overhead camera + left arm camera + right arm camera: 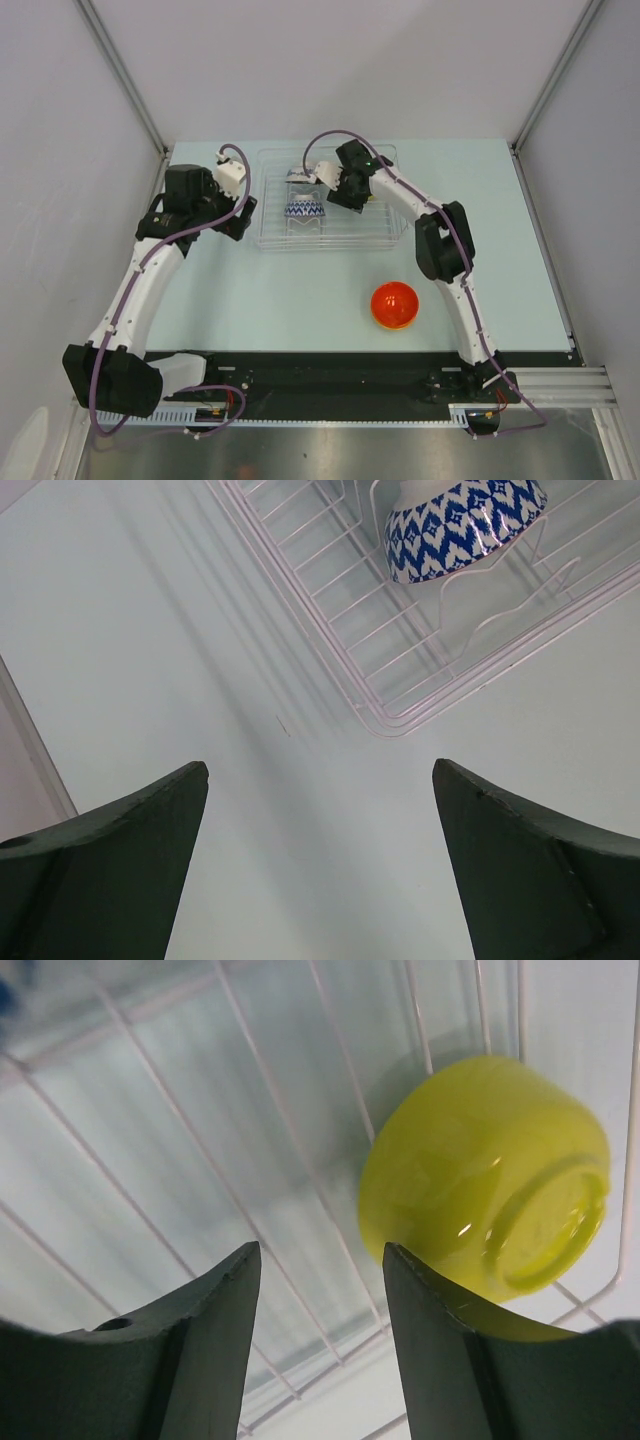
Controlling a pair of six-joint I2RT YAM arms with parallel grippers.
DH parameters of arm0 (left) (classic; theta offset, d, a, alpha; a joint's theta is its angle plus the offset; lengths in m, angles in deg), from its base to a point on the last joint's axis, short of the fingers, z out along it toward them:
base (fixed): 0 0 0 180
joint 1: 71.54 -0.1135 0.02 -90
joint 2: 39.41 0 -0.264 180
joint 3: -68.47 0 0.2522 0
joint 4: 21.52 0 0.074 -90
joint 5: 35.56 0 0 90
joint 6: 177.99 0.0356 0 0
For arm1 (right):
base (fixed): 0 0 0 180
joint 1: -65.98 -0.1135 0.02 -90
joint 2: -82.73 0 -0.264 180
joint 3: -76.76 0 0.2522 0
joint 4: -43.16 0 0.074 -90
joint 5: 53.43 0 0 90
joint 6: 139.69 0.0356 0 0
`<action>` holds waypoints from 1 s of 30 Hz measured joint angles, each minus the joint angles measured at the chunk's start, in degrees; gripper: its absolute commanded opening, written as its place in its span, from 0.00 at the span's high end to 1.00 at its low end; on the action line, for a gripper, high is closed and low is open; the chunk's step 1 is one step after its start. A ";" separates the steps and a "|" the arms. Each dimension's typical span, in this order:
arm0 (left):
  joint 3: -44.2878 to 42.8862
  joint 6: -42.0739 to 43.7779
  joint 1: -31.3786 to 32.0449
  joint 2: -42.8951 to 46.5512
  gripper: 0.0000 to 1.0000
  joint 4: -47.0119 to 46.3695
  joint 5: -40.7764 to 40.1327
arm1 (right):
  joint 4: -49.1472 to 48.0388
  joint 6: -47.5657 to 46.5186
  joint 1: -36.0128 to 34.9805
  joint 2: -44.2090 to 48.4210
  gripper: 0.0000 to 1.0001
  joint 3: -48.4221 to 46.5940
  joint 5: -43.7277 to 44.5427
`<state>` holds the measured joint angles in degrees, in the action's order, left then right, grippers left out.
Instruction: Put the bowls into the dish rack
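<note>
The clear dish rack (370, 228) stands at the back middle of the table. A white bowl with blue zigzags (304, 209) stands on edge in its left part, and shows in the left wrist view (462, 525). A second patterned bowl (297, 177) seems to sit just behind it. A yellow-green bowl (490, 1170) lies tilted in the rack (200, 1110), its foot towards the camera. My right gripper (320, 1250) is open and empty over the rack, just left of that bowl; in the top view my right gripper (326, 190) hides it. My left gripper (320, 770) is open and empty above the table, left of the rack's corner (385, 725). A glossy red-orange bowl (394, 304) stands upright on the table, front right.
Grey side walls close in the table at left and right. My left arm's gripper (238, 215) sits close to the rack's left wall. The right arm reaches from the front right over the rack's right half.
</note>
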<state>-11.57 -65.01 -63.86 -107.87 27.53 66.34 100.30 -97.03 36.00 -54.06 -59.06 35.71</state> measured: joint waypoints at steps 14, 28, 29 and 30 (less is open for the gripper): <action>0.98 0.00 0.00 0.02 0.00 0.04 0.28 | -1.97 1.09 1.97 2.05 0.43 3.87 1.62; 4.17 0.00 -0.07 2.60 0.00 -0.68 0.26 | 4.22 6.12 1.51 39.30 0.44 25.11 -10.03; 4.87 0.02 -0.07 2.95 0.00 -0.96 0.20 | 4.04 6.67 1.84 42.82 0.44 28.22 -10.14; 5.57 0.02 -0.09 3.26 0.00 -1.07 0.15 | 3.98 7.06 2.08 46.38 0.44 31.76 -10.10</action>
<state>-6.00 -64.99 -63.95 -104.62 26.46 66.49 104.28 -89.97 38.08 -7.68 -27.30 25.61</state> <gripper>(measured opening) 0.996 0.563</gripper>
